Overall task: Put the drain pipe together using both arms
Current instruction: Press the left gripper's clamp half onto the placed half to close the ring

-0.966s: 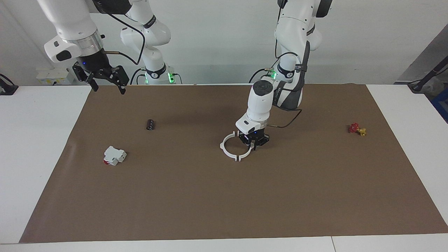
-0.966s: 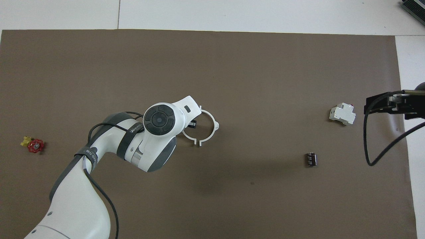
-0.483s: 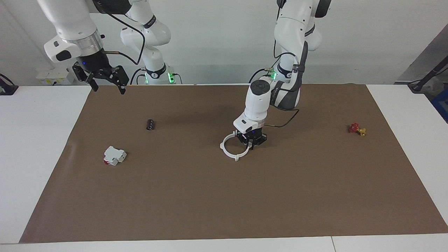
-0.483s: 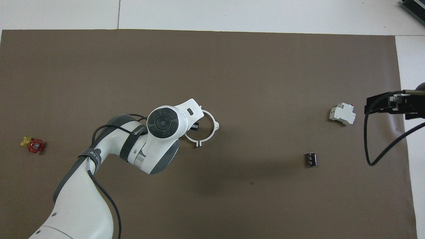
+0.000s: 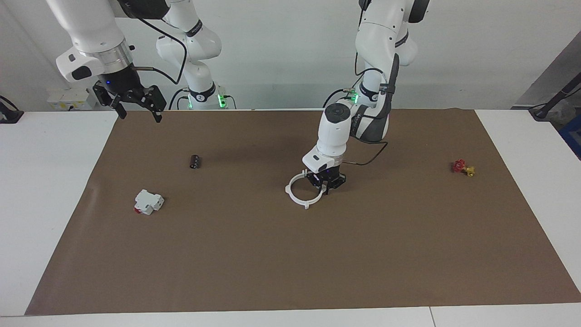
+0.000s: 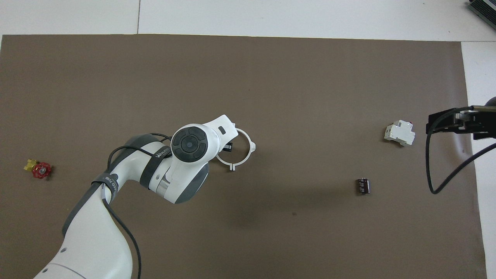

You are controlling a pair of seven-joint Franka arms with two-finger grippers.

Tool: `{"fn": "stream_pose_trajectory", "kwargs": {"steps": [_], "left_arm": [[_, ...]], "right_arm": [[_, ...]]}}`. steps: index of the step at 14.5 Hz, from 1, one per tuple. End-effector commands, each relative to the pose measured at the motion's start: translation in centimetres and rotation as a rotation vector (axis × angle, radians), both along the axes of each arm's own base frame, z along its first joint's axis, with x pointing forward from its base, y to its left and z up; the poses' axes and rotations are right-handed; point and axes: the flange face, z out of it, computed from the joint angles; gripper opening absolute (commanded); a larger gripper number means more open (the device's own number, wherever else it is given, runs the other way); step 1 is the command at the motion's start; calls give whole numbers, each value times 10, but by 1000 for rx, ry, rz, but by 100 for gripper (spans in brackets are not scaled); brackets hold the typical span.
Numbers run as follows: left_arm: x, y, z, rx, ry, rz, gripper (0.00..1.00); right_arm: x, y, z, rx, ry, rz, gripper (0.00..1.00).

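The drain pipe [image 5: 288, 190] lies on the brown mat as two thin white half-ring arcs meeting in one ring, with the tabs nearest the facing camera touching. It also shows in the overhead view [image 6: 252, 146]. My left gripper [image 5: 326, 182] is down at the ring's side toward the left arm's end and is shut on that arc. In the overhead view the left gripper [image 6: 228, 146] is mostly hidden under its own wrist. My right gripper [image 5: 136, 103] is open and empty, raised over the mat's edge at the right arm's end, where the arm waits; it also shows in the overhead view [image 6: 459, 121].
A white boxy block with a red end [image 5: 147, 202] [image 6: 399, 133] and a small dark cylinder [image 5: 195, 161] [image 6: 362, 186] lie toward the right arm's end. A red and yellow valve [image 5: 463, 167] [image 6: 38, 169] lies toward the left arm's end. The brown mat [image 5: 290, 263] covers the white table.
My left gripper slid its arc toward the right arm's end, closing the gap between the two arcs' tabs. It has stayed nearly still over the last half second. The right arm has not moved.
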Motion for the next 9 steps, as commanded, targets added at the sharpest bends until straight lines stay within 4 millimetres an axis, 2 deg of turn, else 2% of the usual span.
{"fn": "stream_pose_trajectory", "kwargs": {"steps": [1,9], "left_arm": [[-5,0,0,-6,-35,16,0],[-11,2,-9,-6,-31,14,0]], "right_arm": [[-7,3,1,25,-4,34,100],[-7,4,1,25,-4,35,100]]}}
